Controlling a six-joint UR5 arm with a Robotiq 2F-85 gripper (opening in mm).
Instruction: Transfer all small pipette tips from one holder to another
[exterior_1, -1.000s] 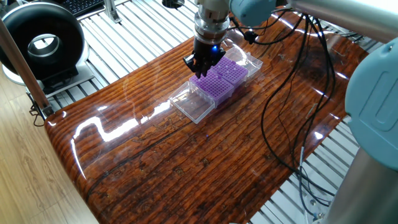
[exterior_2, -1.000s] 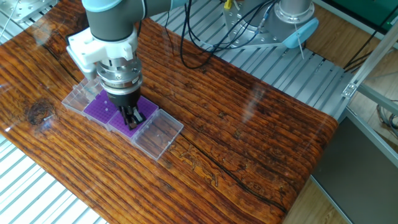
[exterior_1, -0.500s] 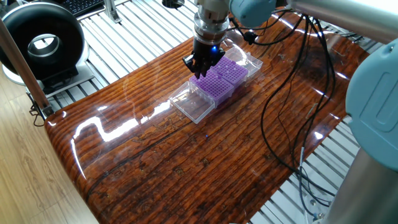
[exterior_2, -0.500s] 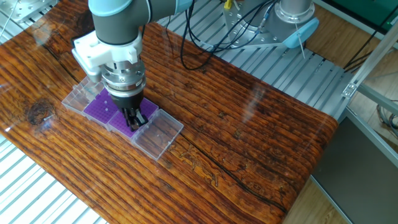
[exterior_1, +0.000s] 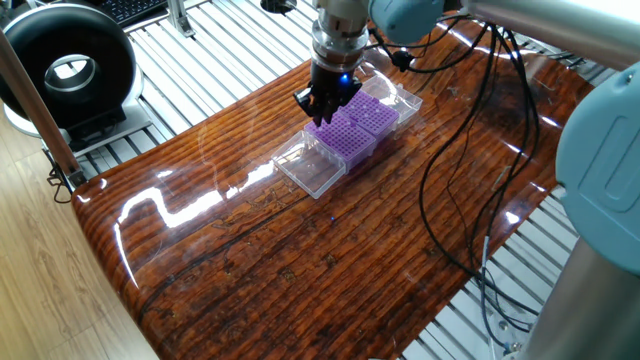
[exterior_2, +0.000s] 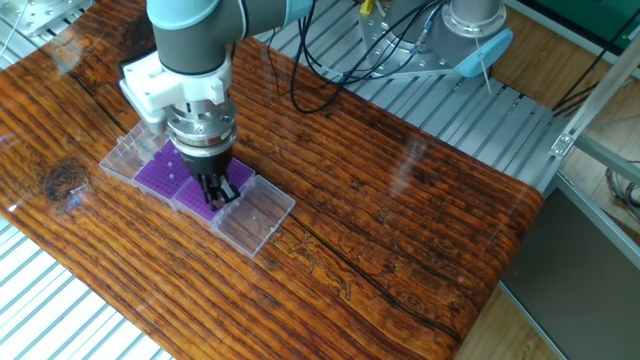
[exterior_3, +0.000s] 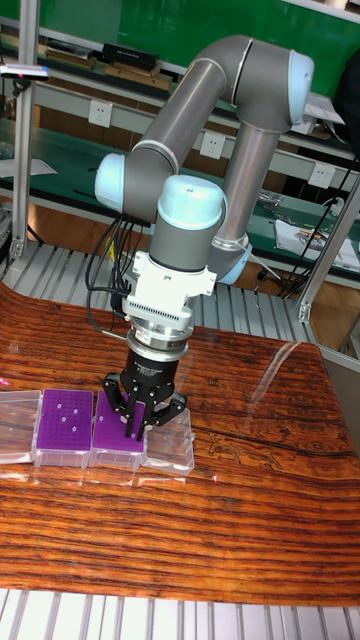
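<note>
**Gripper low over the near purple rack**

Your gripper (exterior_3: 135, 425) points straight down over the purple grid rack (exterior_3: 117, 431) that sits next to the open clear lid (exterior_3: 168, 450); its dark fingers (exterior_2: 215, 192) reach down to the rack's top face, though you cannot tell from these views whether they touch it; the fingers look drawn close together, but whether they pinch a tip cannot be made out. The second purple rack (exterior_3: 66, 421) lies just beside the first, on the side away from that lid; in the tall fixed view you can see a few pale dots on its top, which may be the small pipette tips (exterior_3: 64, 421), too small to be certain. Both racks sit in a row of clear plastic cases (exterior_1: 322, 170) on the glossy wooden table (exterior_1: 300, 260); a second clear lid (exterior_2: 124, 158) lies flat at the far end of the row. Black cables (exterior_1: 470, 150) trail across the table well apart from the racks; a black ring-shaped device (exterior_1: 62, 68) stands off the table's corner.
</note>
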